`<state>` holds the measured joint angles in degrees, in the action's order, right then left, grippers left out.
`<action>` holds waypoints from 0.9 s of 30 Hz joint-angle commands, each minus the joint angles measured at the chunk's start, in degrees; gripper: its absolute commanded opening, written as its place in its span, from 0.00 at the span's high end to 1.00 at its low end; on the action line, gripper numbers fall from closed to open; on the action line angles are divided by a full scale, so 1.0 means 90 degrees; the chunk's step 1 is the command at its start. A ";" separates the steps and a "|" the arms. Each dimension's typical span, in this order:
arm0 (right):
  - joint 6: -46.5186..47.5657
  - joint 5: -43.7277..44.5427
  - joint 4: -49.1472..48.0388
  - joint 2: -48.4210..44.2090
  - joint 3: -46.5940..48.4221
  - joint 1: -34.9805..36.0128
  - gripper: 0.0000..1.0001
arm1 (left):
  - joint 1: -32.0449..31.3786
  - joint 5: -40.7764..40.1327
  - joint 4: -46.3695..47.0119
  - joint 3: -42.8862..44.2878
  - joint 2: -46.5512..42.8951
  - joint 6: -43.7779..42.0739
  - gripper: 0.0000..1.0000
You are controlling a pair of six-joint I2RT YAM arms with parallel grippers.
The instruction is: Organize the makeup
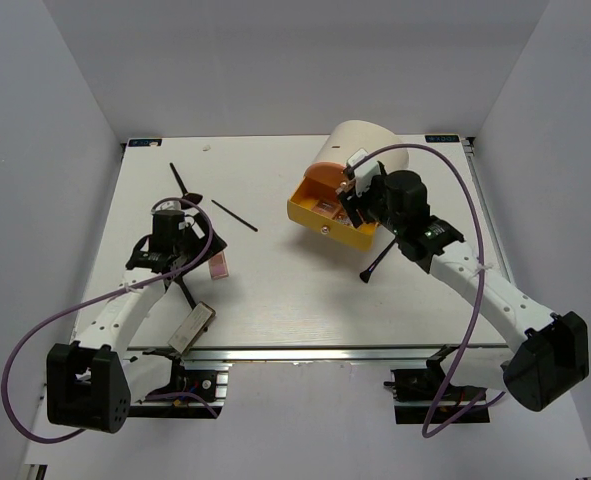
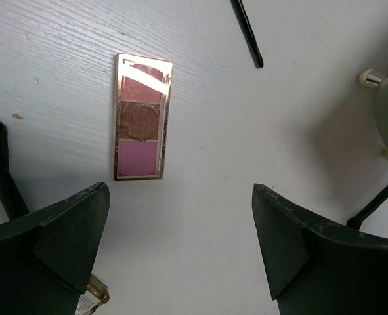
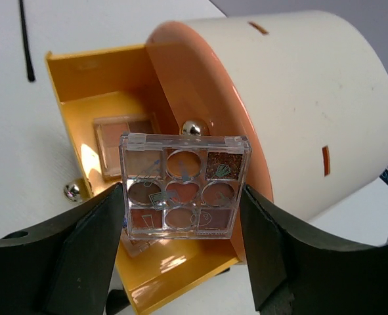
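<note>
My right gripper is shut on a clear square palette with multicoloured pans and holds it over the open yellow drawer. A brown palette lies inside that drawer. In the top view the right gripper is at the drawer. My left gripper is open and empty above the table, just short of a pink palette. In the top view the left gripper is left of that palette. A silvery compact lies near the front edge.
The cream cylindrical drawer unit stands at the back right, behind the yellow drawer. Thin black brushes lie at the back left, at centre, under the left arm and under the right arm.
</note>
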<state>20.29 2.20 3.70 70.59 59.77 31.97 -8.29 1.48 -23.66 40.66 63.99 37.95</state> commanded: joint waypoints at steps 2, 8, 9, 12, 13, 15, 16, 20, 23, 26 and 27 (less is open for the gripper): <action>0.0274 0.0859 -0.0695 -0.0079 -0.0253 0.0130 0.78 | 0.0043 -0.0008 0.0197 -0.0094 -0.0069 0.0041 0.02; 0.0401 0.0772 -0.0666 -0.0070 -0.0391 0.0188 0.35 | 0.0043 0.0041 0.0236 0.0032 0.0136 -0.0086 0.02; 0.0401 0.0752 -0.0656 -0.0079 -0.0420 0.0188 0.31 | 0.0043 0.0041 0.0246 0.0052 0.0185 -0.0086 0.02; 0.0411 0.0694 -0.0617 -0.0089 -0.0430 0.0198 0.11 | 0.0043 0.0080 0.0305 0.0042 0.0273 -0.0116 0.02; 0.0411 0.0674 -0.0597 -0.0099 -0.0430 0.0189 0.11 | 0.0043 0.0090 0.0334 0.0033 0.0302 -0.0125 0.02; 0.0421 0.0674 -0.0578 -0.0109 -0.0420 0.0188 0.11 | 0.0043 0.0119 0.0373 0.0032 0.0351 -0.0154 0.02; 0.0421 0.0655 -0.0568 -0.0109 -0.0410 0.0188 0.11 | 0.0043 0.0129 0.0392 0.0042 0.0419 -0.0164 0.02; 0.0353 0.0509 -0.0422 -0.0206 -0.0265 0.0188 0.11 | 0.0043 0.0197 0.0432 0.0120 0.0634 -0.0369 0.02; 0.0567 -0.0164 0.0144 -0.0352 0.0086 0.0179 0.11 | 0.0043 0.0159 0.0383 0.0305 0.0975 -0.0613 0.02; 0.0636 -0.0702 0.0233 -0.0547 0.0146 0.0149 0.11 | 0.0043 0.0061 0.0305 0.0471 0.1501 -0.0876 0.03; 0.0578 -0.0703 0.0223 -0.0587 0.0146 0.0149 0.11 | 0.0033 0.0051 0.0285 0.0607 0.1649 -0.0945 0.03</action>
<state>24.73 0.47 5.61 68.53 57.71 33.41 -8.29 2.37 -21.02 42.74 76.31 32.95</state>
